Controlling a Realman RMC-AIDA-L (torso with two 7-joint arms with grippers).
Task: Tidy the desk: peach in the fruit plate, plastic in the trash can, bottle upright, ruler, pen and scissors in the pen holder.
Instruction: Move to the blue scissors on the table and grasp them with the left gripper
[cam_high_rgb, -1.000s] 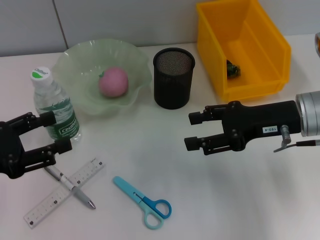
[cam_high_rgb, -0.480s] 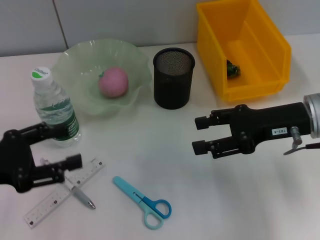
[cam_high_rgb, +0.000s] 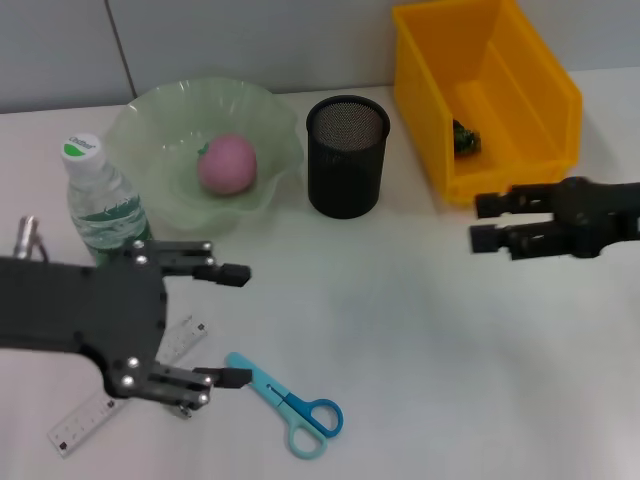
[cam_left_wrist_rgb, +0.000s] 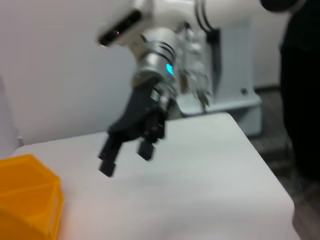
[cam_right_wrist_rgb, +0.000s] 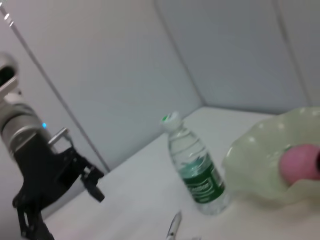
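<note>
The scissors (cam_high_rgb: 287, 398) lie flat in front of the pen holder (cam_high_rgb: 346, 156), blade tip just beside the lower finger of the left gripper (cam_high_rgb: 235, 327), whose jaws stand wide apart. The ruler (cam_high_rgb: 80, 424) pokes out under that arm. Open table (cam_high_rgb: 420, 350) spreads right of the scissors. The right gripper (cam_high_rgb: 482, 222), jaws apart, hovers beside the bin (cam_high_rgb: 490, 95). The bottle (cam_high_rgb: 100, 200) stands upright by the plate (cam_high_rgb: 160, 190) holding the peach (cam_high_rgb: 227, 164); the right wrist view shows a pen (cam_right_wrist_rgb: 173, 226) tip near the bottle.

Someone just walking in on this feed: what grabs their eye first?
Probably the left gripper, spread wide open high over the desk just left of the blue scissors, covering the middle of the ruler. Next, the yellow bin at back right, and the pink peach sitting in the green plate behind the upright bottle.
</note>
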